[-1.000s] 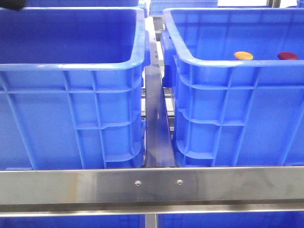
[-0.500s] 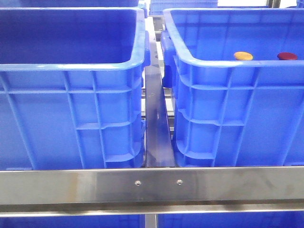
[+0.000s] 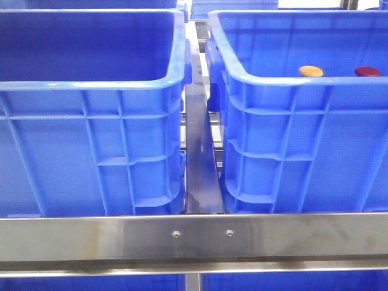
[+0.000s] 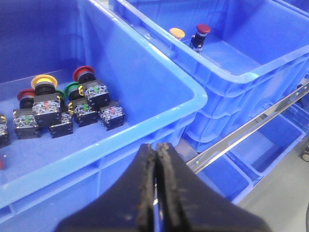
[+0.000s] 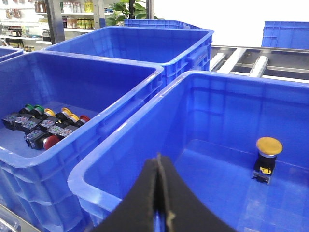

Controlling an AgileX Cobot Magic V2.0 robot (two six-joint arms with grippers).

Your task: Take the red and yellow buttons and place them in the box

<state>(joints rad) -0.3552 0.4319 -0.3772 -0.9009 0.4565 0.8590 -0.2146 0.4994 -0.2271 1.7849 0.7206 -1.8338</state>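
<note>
Front camera faces crate walls closely; wrist cameras overlook both crates' interiors.

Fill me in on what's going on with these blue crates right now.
Nothing is being handled at this moment. The left hand and right hand are both shut and hold nothing, each hovering above a crate rim. The yellow button and red button already sit inside the right crate. The left crate holds a cluster of other push buttons with red, yellow and green caps. From how things lie, the placing looks done.
</note>
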